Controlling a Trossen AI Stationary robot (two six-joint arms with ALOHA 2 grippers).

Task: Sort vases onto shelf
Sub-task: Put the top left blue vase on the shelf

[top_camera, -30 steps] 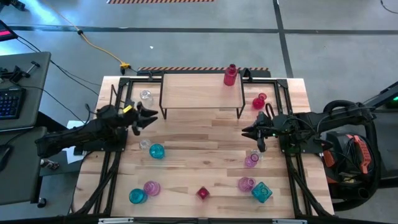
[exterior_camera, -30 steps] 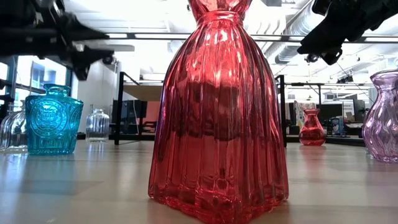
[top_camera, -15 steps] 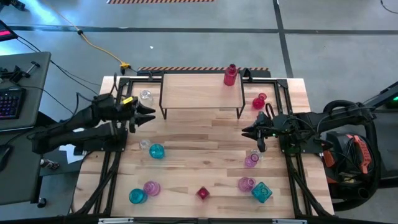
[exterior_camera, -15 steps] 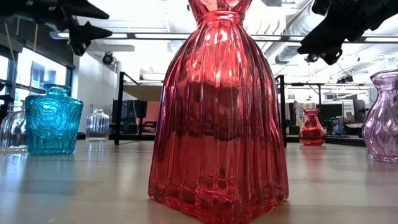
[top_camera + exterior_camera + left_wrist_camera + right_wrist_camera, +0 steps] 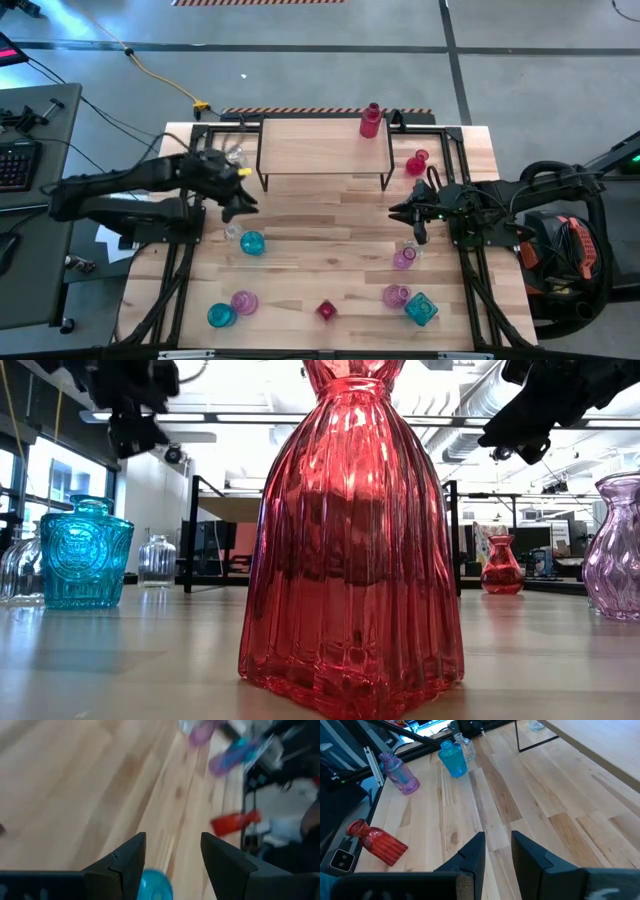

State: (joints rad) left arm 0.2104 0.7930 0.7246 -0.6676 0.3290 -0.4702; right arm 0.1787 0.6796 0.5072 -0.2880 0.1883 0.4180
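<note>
Since our left hand (image 5: 243,195) hangs with its fingers apart and nothing between them, just off the shelf's left legs and above the teal vase (image 5: 252,243) that peeks up between the fingertips in the left wrist view, we judge ourselves between picks, with that vase or the small clear one (image 5: 232,232) beside it as the likely next. Our right hand (image 5: 404,214) waits over the right side of the table (image 5: 330,225), fingers a little apart and empty, just above a pink vase (image 5: 404,258). Going outward, the shelf (image 5: 325,147) at the far middle of the table carries only one vase so far, a red bottle (image 5: 371,120) on its far right corner. All else we count stands on the table: a clear vase (image 5: 235,154) just left of the shelf, a red one (image 5: 417,162) just right of it, and along the near edge a teal round one (image 5: 220,315), a pink one (image 5: 244,302), a small red faceted one (image 5: 326,310), another pink one (image 5: 395,296) and a teal faceted one (image 5: 421,308). In our judgement the sort has hardly begun: one placed, some ten left. The low view is mostly filled by the red faceted vase (image 5: 350,540) and adds nothing to the count.
</note>
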